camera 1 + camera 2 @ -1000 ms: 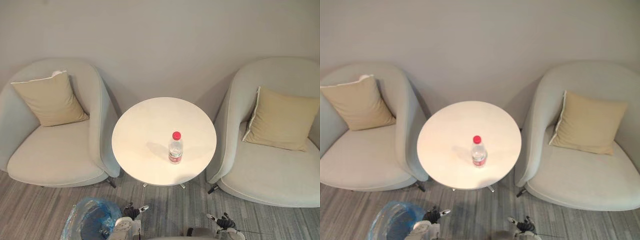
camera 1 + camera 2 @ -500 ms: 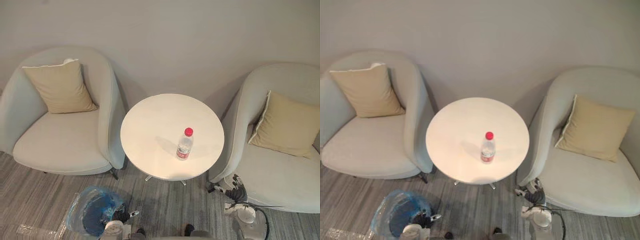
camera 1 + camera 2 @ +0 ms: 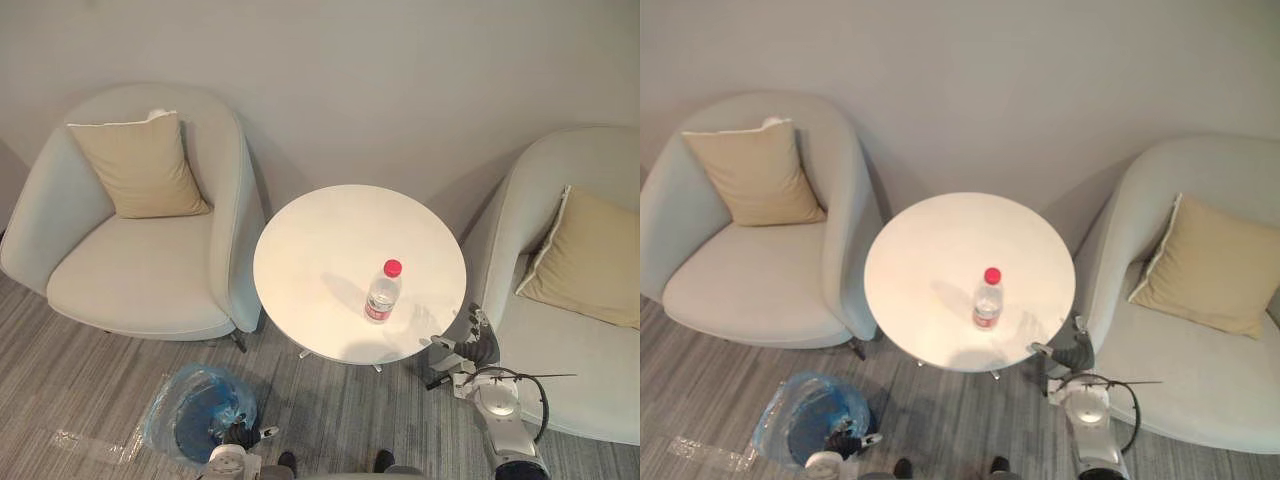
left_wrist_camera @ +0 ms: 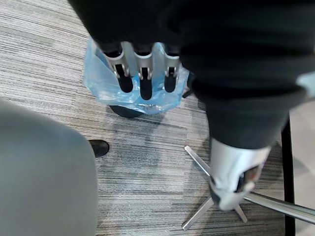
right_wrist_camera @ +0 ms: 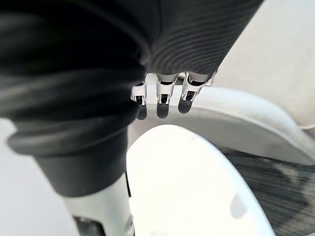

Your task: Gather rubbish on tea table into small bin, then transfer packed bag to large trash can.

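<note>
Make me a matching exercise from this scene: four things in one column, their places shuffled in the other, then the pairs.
1 water bottle
2 small bin
3 tan cushion
4 right hand

A on the floor, lined in blue
B against an armchair's back
C upright on the tea table
D beside the table's edge

Pairs: 1-C, 2-A, 3-B, 4-D

The left hand (image 3: 240, 436) is held low at the lower left, close in to the robot. Its fingers (image 4: 141, 73) are held straight and side by side, with nothing gripped, and the thumb (image 4: 231, 172) is set well apart from them. The right arm (image 3: 505, 432) is extended forward from the lower right, and the right hand (image 3: 470, 347) is carried higher and farther out than the left. Its fingers (image 5: 161, 91) are likewise held straight, with nothing enclosed.
</note>
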